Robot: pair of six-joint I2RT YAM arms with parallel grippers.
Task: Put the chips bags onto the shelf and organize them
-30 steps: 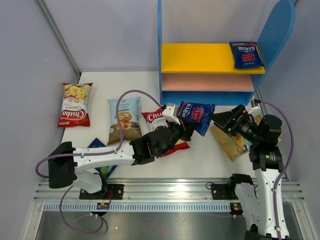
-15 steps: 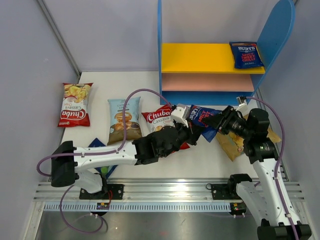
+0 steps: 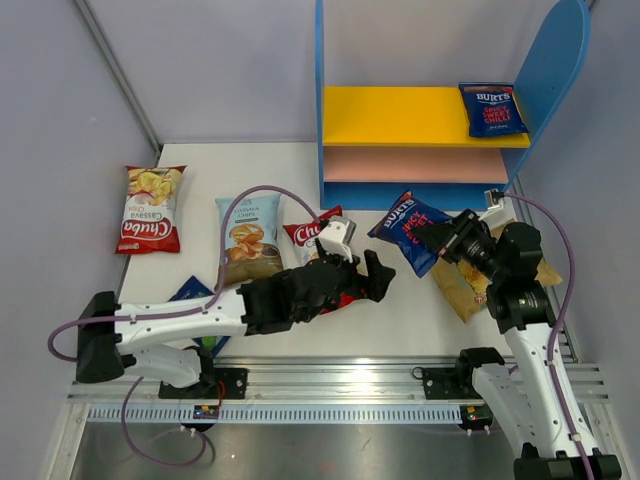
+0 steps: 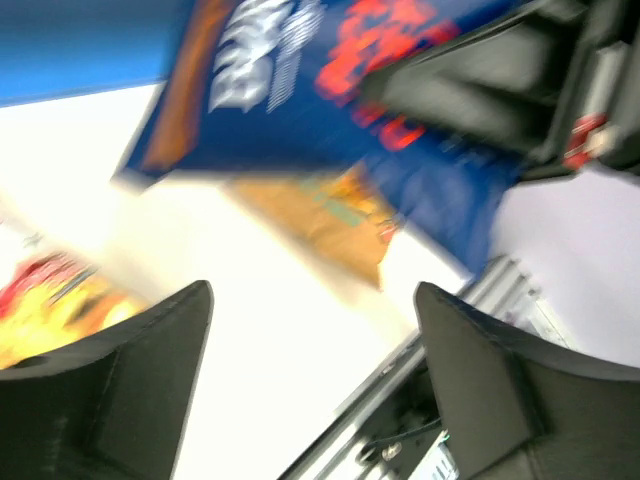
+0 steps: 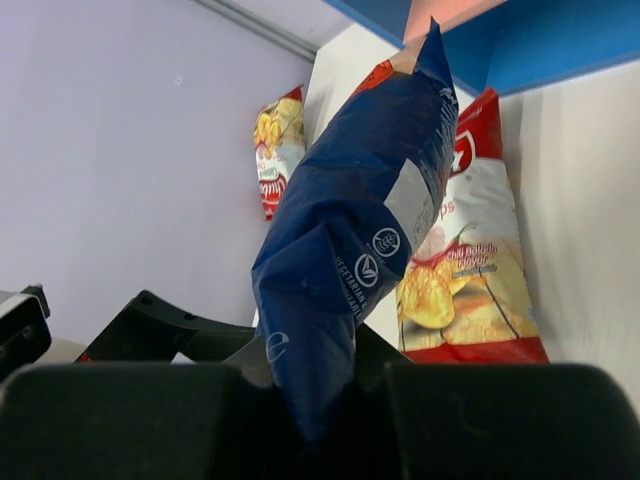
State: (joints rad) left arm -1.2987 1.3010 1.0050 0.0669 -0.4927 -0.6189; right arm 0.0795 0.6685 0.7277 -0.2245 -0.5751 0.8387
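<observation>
Near the table's [image 3: 420, 325] right edge, before the shelf [image 3: 420, 195], the right gripper [image 3: 438, 236] pinches 1 dark blue Burts bag [image 3: 408, 226] by its end. The left gripper [image 3: 368, 277], fingers spread wide, holds nothing just beside it. A second Burts bag [image 3: 492, 108] lies at the right end of the yellow upper board [image 3: 400, 115].

shelf [image 3: 390, 115]: blue sides, yellow top, pink middle. Burts bag [image 3: 492, 108] on it, second bag [image 3: 410, 228] in front: dark blue, red text.

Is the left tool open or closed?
Open. The left tool has fingers far apart, holding nothing. The right tool grips the blue bag.
</observation>
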